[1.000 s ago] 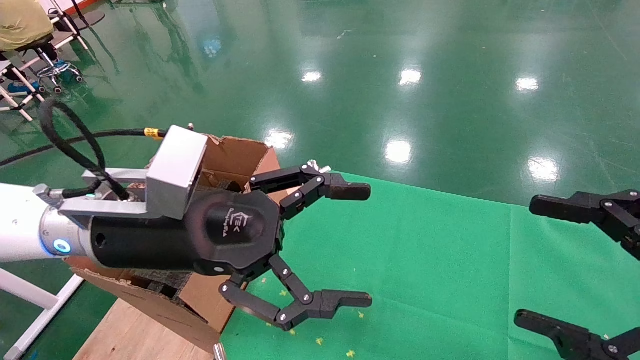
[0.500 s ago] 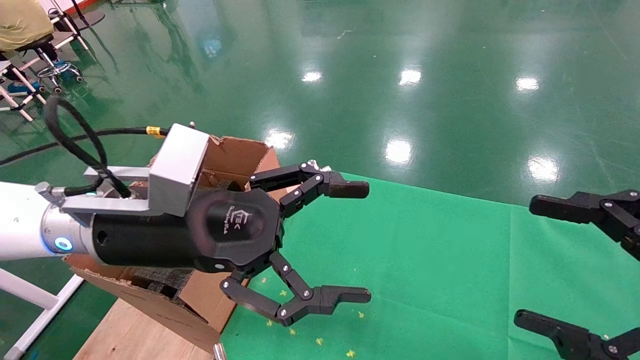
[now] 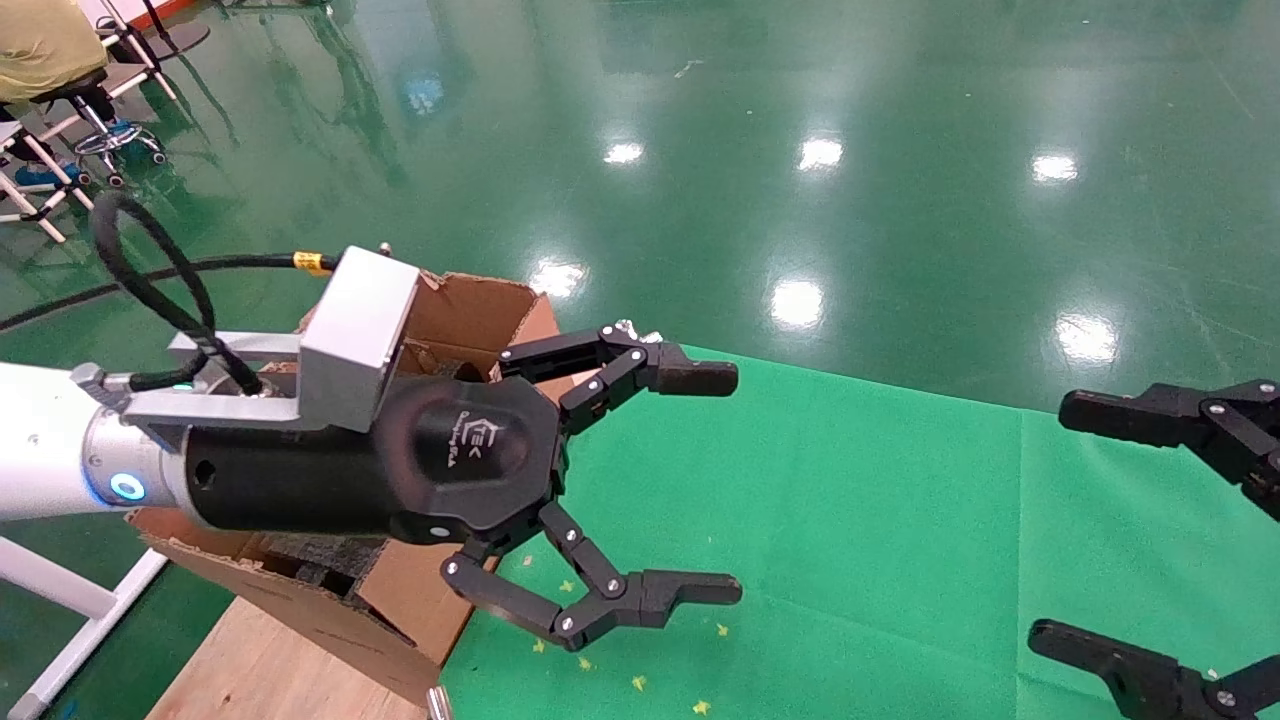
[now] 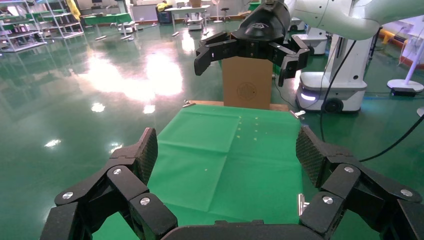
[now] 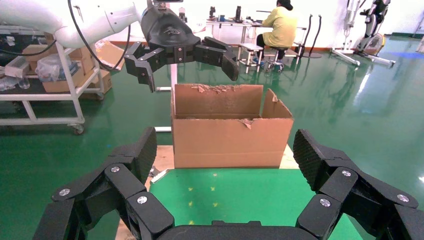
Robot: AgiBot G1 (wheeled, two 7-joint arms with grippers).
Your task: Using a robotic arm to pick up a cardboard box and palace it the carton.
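Hovering beside carton point(image 3: 470, 310), left gripper point(image 3: 715, 485) spread wide, empty, right gripper point(image 3: 1100, 525) spread too

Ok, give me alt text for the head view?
The left gripper, jaws open and empty, hovers over the green mat beside the torn carton. The right gripper, open too, sits at the right edge.

Looks like a robotics lab or test hall: glossy green epoxy floor point(image 3: 900, 120) bouncing the ceiling lights, metal shelving point(image 4: 55, 20) and work tables off in the back, another white robot on a wheeled base point(image 4: 325, 90), and someone in a yellow top point(image 5: 281, 27) sitting at a bench.
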